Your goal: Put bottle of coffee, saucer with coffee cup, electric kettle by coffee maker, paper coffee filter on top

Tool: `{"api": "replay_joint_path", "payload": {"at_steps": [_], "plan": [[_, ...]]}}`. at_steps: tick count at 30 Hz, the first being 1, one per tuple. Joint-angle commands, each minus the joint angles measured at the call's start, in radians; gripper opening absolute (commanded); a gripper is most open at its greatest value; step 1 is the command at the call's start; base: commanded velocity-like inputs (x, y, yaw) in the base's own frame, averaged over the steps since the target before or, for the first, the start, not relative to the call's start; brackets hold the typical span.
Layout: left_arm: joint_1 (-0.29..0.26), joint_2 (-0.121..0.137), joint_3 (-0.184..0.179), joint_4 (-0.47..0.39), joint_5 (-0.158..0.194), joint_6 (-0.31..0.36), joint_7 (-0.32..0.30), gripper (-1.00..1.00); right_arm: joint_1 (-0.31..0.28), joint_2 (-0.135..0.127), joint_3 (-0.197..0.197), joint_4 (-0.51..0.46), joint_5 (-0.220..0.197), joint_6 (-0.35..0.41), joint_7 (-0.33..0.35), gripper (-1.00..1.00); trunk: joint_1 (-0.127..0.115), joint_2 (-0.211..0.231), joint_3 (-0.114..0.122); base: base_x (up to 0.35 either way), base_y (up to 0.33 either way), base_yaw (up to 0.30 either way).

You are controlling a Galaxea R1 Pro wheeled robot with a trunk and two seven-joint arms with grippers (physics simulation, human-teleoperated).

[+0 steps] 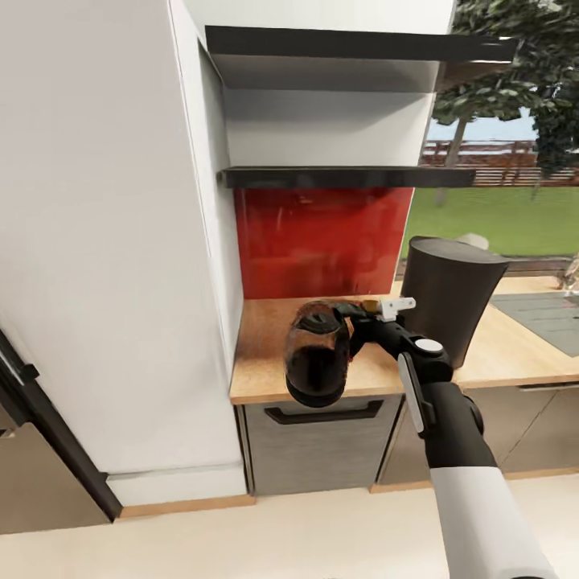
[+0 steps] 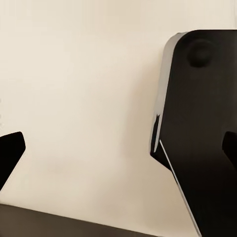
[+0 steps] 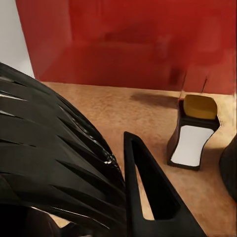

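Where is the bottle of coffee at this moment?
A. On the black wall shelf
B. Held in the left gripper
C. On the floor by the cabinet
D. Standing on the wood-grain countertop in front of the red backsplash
D: in the right wrist view the bottle of coffee stands upright on the kitchen countertop before the red backsplash, free of any gripper.

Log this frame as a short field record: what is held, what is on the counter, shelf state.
held: kettle, by right gripper, over the countertop's front edge
on counter: bottle of coffee, standing near the red backsplash; tall dark grey cylinder
shelf: nothing visible on it
left gripper: open, facing a pale surface
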Motion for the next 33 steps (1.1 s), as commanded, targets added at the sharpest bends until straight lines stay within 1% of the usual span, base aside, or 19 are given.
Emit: {"api": "replay_joint_path", "payload": {"at_steps": [1,7,17,33], "plan": [[0.000,0.000,0.004,-0.001,0.004,-0.003,-0.003,1.00,-0.001,0.001,-0.002,-0.003,0.009,0.004,0.009,-1.00,0.001,-0.002,-0.002,0.000,0.000,-0.275],[0.000,0.001,0.004,-0.001,0.004,-0.004,-0.003,1.00,-0.001,0.001,-0.002,-0.003,0.001,0.004,0.008,-1.00,0.001,-0.002,-0.002,0.000,0.000,-0.246],[0.000,0.001,0.004,-0.001,0.004,-0.004,-0.003,1.00,-0.001,0.001,0.001,0.001,-0.001,0.004,0.010,-1.00,0.001,-0.002,-0.001,0.000,0.000,-0.046],[0.001,0.000,0.004,-0.001,0.004,-0.004,-0.003,1.00,-0.001,0.001,0.001,0.005,-0.001,0.004,0.010,-1.00,0.001,-0.002,0.001,0.000,0.000,-0.281]]}}
